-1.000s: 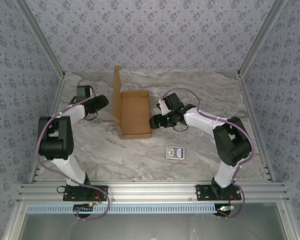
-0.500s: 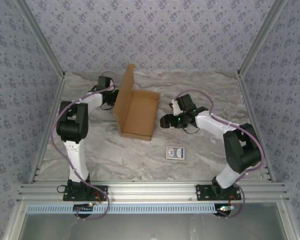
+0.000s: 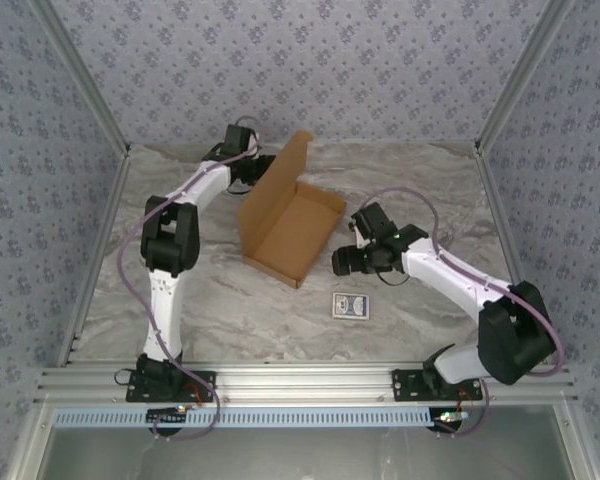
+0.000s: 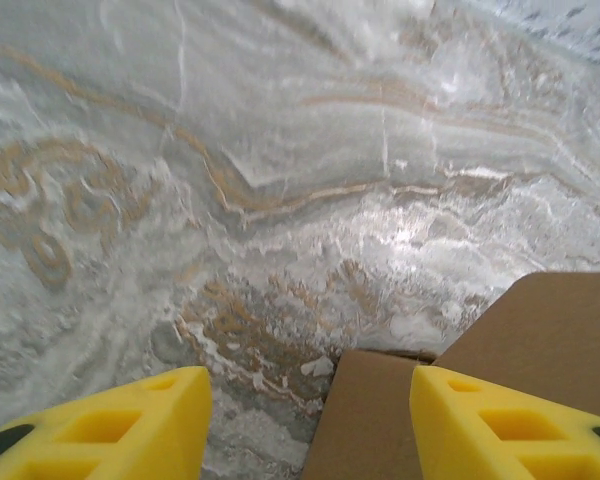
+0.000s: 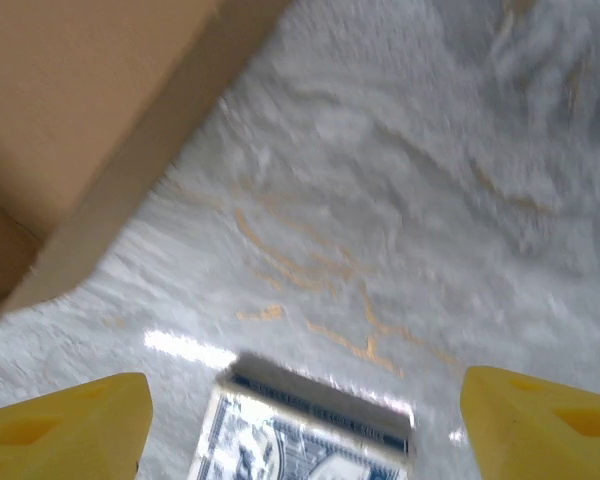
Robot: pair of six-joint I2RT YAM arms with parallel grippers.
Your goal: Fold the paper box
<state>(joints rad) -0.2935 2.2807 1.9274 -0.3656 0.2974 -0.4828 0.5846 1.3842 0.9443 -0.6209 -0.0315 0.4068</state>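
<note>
The left claw (image 4: pixel 310 388) is standing partly open, its two yellow fingers (image 4: pixel 110 432) well apart and clamping nothing. A thin edge of the shallow brown cardboard box (image 3: pixel 292 232) is showing between them, close against the finger on the right of the wrist view. Both fingers are being cut off by the bottom of that view, so I cannot tell whether that finger is touching the cardboard. From above, this claw is sitting just behind the box's raised lid flap (image 3: pixel 283 165), which is hiding part of it.

The right claw (image 5: pixel 300 392) is gaping wide and holding nothing. Its yellow fingertips are poking in at the bottom corners of a blurred wrist view. Between them a small blue patterned card (image 5: pixel 310 435) is lying flat on the grey marbled table top (image 5: pixel 430 200), its near part cut off and its print too smeared to read. From above, this claw is hovering just off the box's near right side, apart from it, and the blue card is lying near the box's near right corner.

The box is lying open and skewed diagonally, its lid flap standing up along the far left side.
</note>
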